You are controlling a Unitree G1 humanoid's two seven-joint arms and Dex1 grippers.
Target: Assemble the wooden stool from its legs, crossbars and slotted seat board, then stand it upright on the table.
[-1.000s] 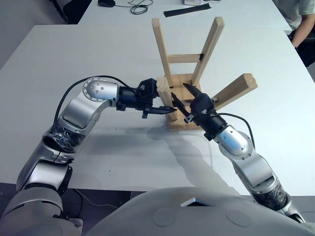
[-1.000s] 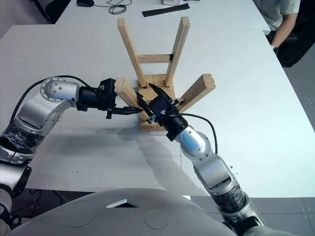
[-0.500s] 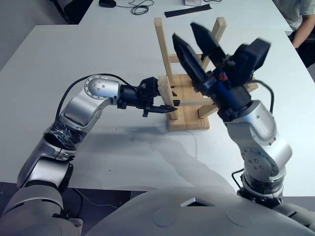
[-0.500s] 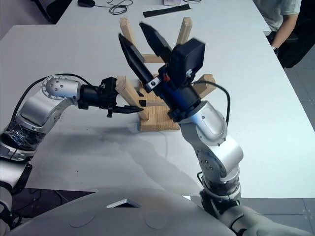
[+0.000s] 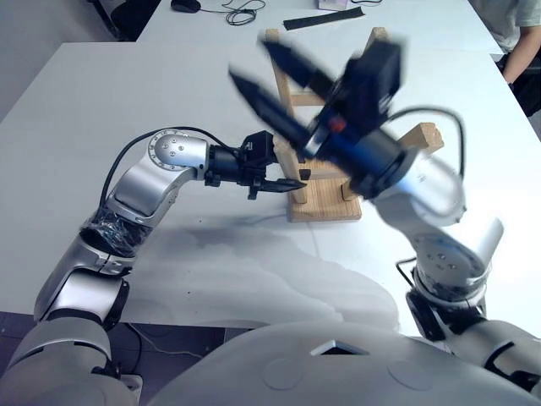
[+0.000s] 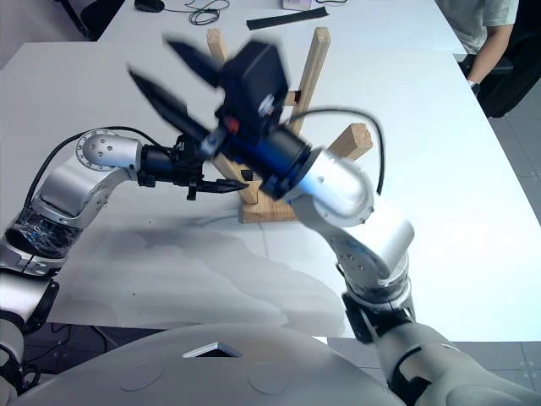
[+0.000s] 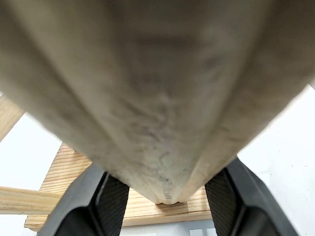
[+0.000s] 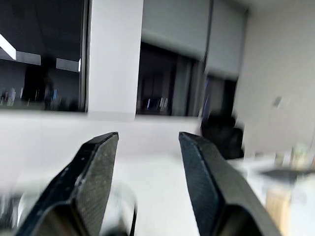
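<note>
The wooden stool lies upside down on the white table (image 5: 101, 110), its seat board (image 5: 325, 203) flat and its legs pointing up. My left gripper (image 5: 287, 180) is shut on the near left leg (image 5: 281, 152). In the left wrist view that leg (image 7: 157, 98) sits between the dark fingers (image 7: 113, 206), with the seat board (image 7: 74, 167) behind. My right gripper (image 5: 248, 59) hangs high above the stool, open and holding nothing, its arm hiding part of the far legs. A splayed right leg (image 5: 423, 135) and a far leg (image 6: 311, 59) show past it. The right wrist view has its fingers (image 8: 93, 177) spread against the room.
A second table behind holds a black strip (image 5: 325, 19), cables and a mouse (image 5: 182, 5). A person (image 5: 507, 25) sits at the far right corner. Bare table top stretches left of the stool and in front of it.
My right arm has left the stool, risen and swung up to the left with its gripper open. My left gripper has stayed shut on the near left leg.
</note>
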